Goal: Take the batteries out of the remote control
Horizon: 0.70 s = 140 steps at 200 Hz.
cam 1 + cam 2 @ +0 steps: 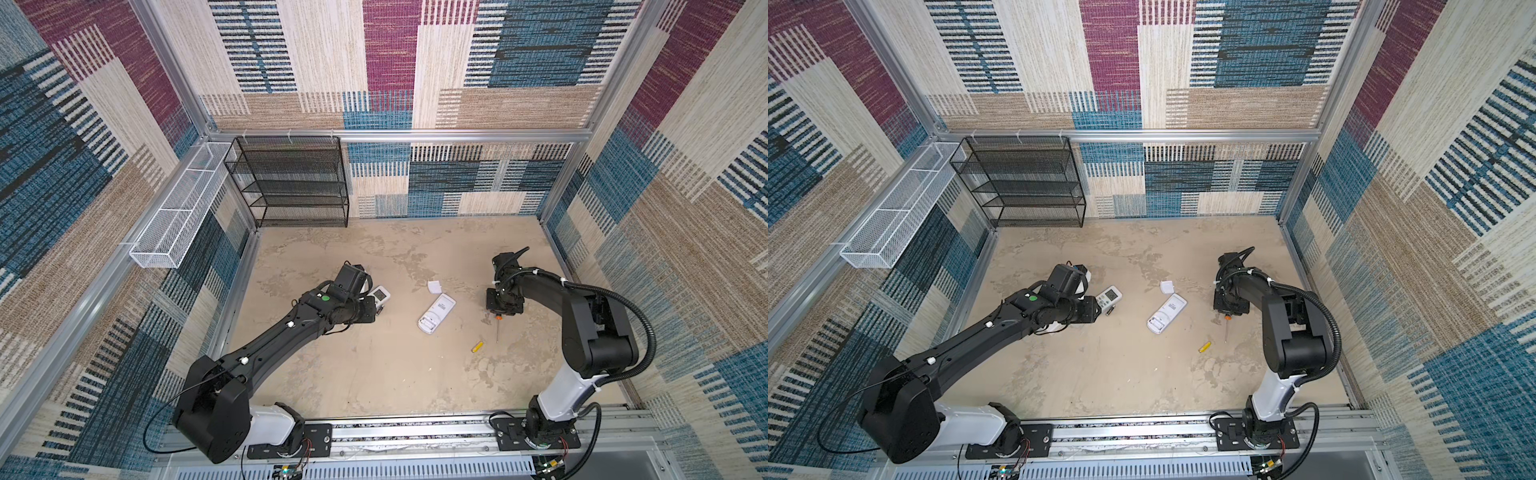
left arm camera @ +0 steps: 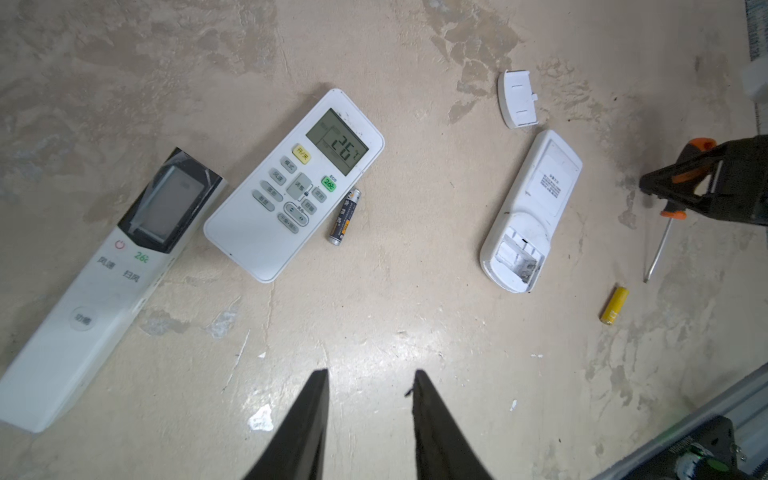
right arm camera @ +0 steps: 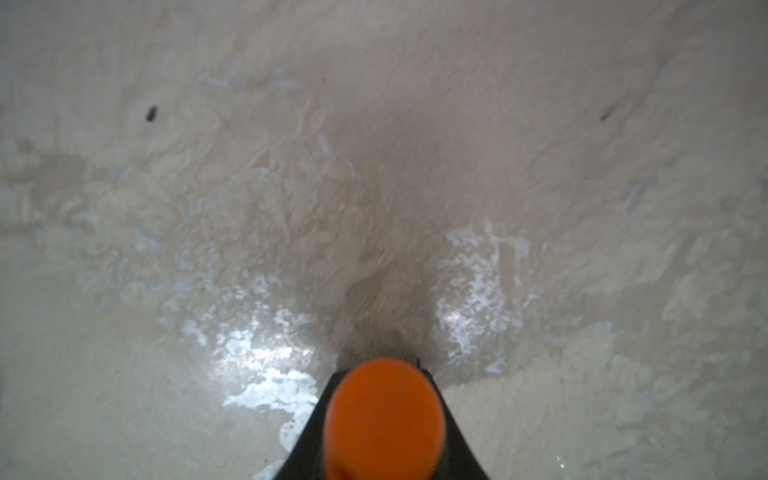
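Note:
A white remote control (image 2: 536,199) lies face down in both top views (image 1: 436,312) (image 1: 1166,313). Its battery bay is uncovered and shows only white plastic and metal contacts. Its cover (image 2: 517,97) lies just beyond it. A yellow battery (image 2: 614,305) (image 1: 477,346) rests loose on the floor. A black battery (image 2: 345,216) (image 1: 1111,309) lies against a second, face-up remote (image 2: 291,187) (image 1: 379,295). My left gripper (image 2: 371,374) hovers open and empty short of that remote. My right gripper (image 3: 382,370) (image 1: 503,305) is shut on the orange-and-black screwdriver handle (image 3: 384,419).
A third, longer remote with a black top (image 2: 104,282) lies beside the face-up one. The screwdriver's shaft (image 2: 656,249) (image 1: 497,330) points down toward the yellow battery. A black mesh shelf (image 1: 291,183) and a white mesh basket (image 1: 178,212) stand at the back left.

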Each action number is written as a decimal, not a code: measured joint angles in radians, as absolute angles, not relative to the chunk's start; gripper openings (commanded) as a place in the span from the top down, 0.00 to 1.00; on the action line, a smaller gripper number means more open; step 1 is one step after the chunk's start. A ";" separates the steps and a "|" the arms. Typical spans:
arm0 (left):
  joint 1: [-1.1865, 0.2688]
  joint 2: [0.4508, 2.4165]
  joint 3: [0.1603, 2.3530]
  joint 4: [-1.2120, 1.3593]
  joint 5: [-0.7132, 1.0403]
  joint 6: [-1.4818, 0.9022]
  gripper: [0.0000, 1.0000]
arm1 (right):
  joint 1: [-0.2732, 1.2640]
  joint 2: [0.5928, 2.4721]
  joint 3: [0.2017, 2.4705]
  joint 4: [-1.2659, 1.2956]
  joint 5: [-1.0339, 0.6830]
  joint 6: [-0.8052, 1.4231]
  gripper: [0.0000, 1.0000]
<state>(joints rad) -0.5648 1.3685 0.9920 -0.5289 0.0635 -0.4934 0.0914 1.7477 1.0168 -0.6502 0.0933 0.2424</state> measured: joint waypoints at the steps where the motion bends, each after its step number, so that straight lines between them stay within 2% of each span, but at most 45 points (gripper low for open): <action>1: -0.565 1.370 0.993 -0.530 0.064 -0.493 0.60 | 0.091 1.748 1.016 -0.649 0.093 0.244 0.62; 36: -0.557 1.430 1.060 -0.570 0.059 -0.441 0.47 | 0.092 1.748 0.980 -0.527 0.089 0.264 0.54; 76: -0.554 1.580 1.202 -0.612 0.003 -0.311 0.31 | 0.099 1.737 0.961 -0.466 0.097 0.265 0.52; 140: -0.552 1.891 1.452 -0.717 -0.047 -0.041 0.25 | 0.138 1.671 1.031 -0.581 0.054 0.268 0.45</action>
<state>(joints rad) -0.5522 1.8912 1.4517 -0.7174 -0.0467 -0.0410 0.1375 1.6714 1.0309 -0.5812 0.0540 0.2680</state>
